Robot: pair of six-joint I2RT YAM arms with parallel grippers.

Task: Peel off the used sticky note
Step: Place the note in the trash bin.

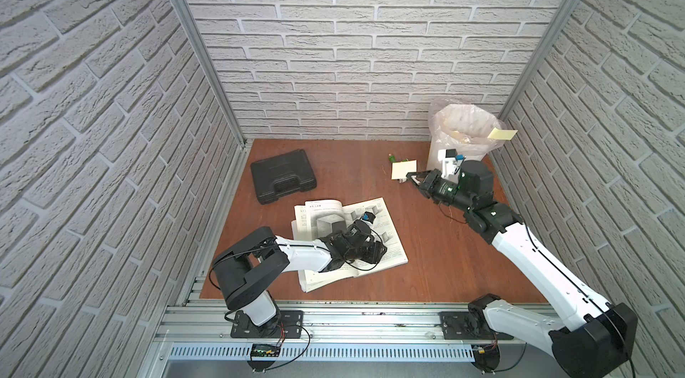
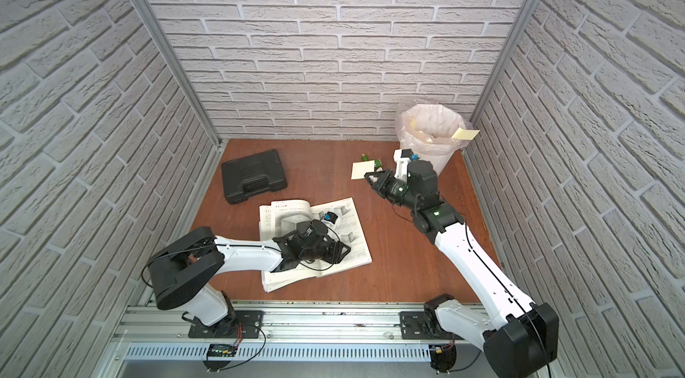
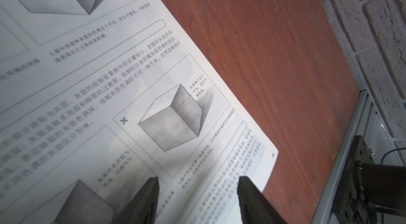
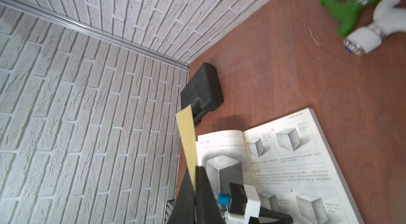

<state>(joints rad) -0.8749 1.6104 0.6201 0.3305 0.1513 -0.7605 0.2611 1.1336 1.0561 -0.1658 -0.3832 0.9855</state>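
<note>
A pale yellow sticky note [image 1: 403, 169] [image 2: 361, 171] hangs in the air above the table's far right, pinched at one edge by my right gripper [image 1: 409, 176] [image 2: 367, 176], which is shut on it. The right wrist view shows the sticky note [image 4: 186, 137] edge-on, rising from between the closed fingers [image 4: 203, 181]. An open book [image 1: 322, 209] [image 2: 289, 209] with cube drawings lies in the middle of the table. My left gripper [image 3: 197, 179] rests low over its right page [image 3: 109, 80], jaws apart, with only paper between them.
A bag-lined trash bin [image 1: 439, 127] stands at the back right, another yellow note [image 1: 502, 134] stuck on its rim. A black case [image 1: 282, 176] lies back left. Green and white fittings [image 4: 351, 9] lie on the table below the held note.
</note>
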